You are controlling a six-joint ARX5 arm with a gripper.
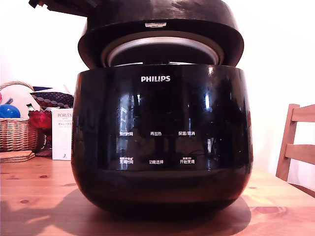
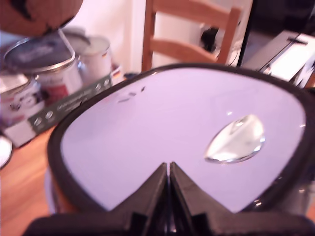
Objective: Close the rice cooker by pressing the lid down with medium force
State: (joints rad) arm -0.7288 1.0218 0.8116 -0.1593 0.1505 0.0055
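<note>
The rice cooker (image 1: 162, 142) fills the middle of the exterior view, a glossy black pot with a white PHILIPS logo and small white labels. Its lid (image 1: 162, 27) hangs tilted a little above the body. A gap at the front shows the silver rim of the lid's underside (image 1: 162, 48). In the wrist view my gripper (image 2: 169, 172) is shut with nothing between its fingertips, and it rests on the lid's shiny top (image 2: 162, 128), near the edge. A clear oval piece (image 2: 236, 140) is set in that top. A black part of the arm (image 1: 59, 5) juts over the lid at the exterior view's upper left.
The cooker stands on a wooden table (image 1: 39, 196). At the exterior view's left are a wicker basket (image 1: 15, 133), a red object (image 1: 42, 119) and a white box (image 1: 61, 133). A wooden chair (image 1: 298, 145) stands at the right. The wrist view shows metal tins (image 2: 47, 66) beyond the lid.
</note>
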